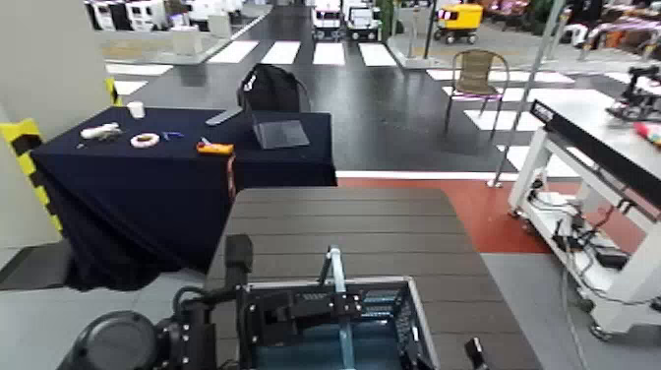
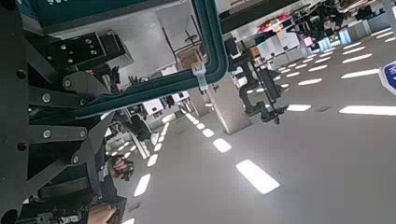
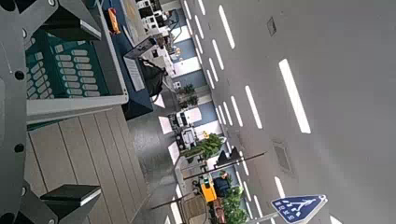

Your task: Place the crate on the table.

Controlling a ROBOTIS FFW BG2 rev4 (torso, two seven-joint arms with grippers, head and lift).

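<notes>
- Crate (image 1: pixel 330 330) at the near edge of the dark slatted desk (image 1: pixel 384 221), between both arms; whether its base rests on the slats I cannot tell.
- Left gripper (image 1: pixel 246 315) at the crate's handle; right gripper (image 1: pixel 472 352) at its right rim. Jaws: cannot tell for the left; right open.
- Teal handle (image 1: pixel 337 285) stands upright, running near to far.
- Long axis: not judged, near part cut off.
- Beyond: navy-draped table (image 1: pixel 148 187), apart.

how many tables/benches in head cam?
3: the slatted table straight ahead under the crate; the navy-draped table at left; the white workbench at right. Others may sit unseen farther back.
</notes>
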